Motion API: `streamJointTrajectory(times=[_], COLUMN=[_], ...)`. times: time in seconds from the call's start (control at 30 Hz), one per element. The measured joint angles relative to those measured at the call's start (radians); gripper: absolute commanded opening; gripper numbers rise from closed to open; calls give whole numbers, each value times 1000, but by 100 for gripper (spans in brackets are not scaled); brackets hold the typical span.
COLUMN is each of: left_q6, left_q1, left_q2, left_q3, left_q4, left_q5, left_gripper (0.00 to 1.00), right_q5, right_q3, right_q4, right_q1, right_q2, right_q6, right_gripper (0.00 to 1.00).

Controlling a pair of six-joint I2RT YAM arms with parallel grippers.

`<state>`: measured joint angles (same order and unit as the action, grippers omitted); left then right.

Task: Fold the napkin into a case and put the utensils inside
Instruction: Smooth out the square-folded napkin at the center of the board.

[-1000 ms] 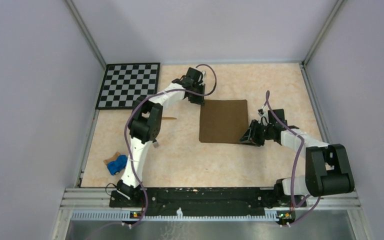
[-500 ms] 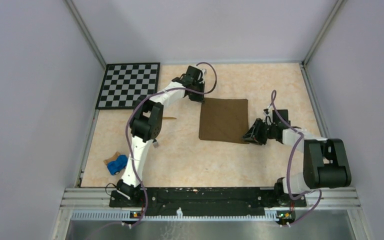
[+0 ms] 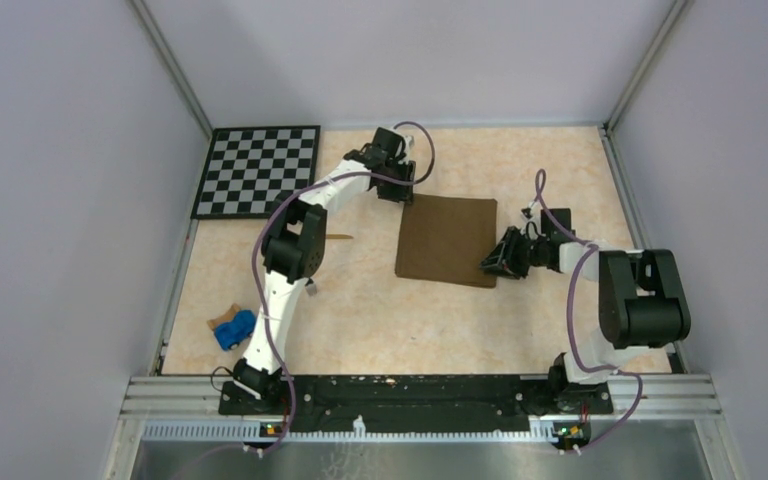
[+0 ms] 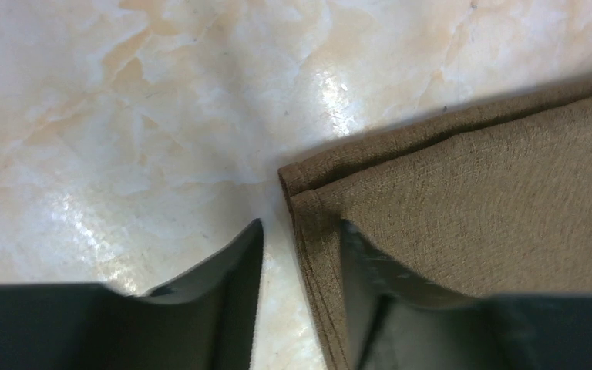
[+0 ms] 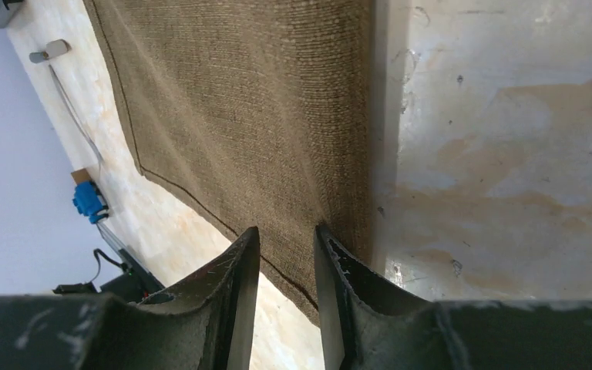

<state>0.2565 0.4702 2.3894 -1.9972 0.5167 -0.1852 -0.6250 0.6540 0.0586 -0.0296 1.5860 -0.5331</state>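
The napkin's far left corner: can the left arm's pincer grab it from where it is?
Probably yes. The left pincer sits open astride the hem of the napkin right at that corner, half over bare table, half over cloth, with nothing in between.

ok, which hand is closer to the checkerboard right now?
Left. The left hand sits at the napkin's far-left corner, a short way right of the checkerboard. The right hand is at the napkin's right edge, the whole cloth further away.
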Motion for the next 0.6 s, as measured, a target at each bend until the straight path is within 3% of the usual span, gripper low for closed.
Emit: streamJointTrajectory(times=[0.07,0.2,0.37,0.47,0.6], left_q6=[-5,0,20,37,84], left_q1=[-1,-5,-8,-11,-13], left_q2=[0,-43,-134,-129,-112], left_q3=[-18,8,93,86,78], left_q4=[30,64,46,3,-64], left_q5=[1,-7,-53,-70,-107], left_gripper=[64,70,62,46,44], right_q5=[-19,-21,-85,-140,-183], right_q3=[-1,19,140,260,358], right_q4=[-2,0,-76,-211,-348], right_q1=[0,0,-8,-8,-8], right_q2=[4,-6,41,158,292], right_q6=[6,13,-53,-142,-248], right_gripper=[40,49,52,50,52])
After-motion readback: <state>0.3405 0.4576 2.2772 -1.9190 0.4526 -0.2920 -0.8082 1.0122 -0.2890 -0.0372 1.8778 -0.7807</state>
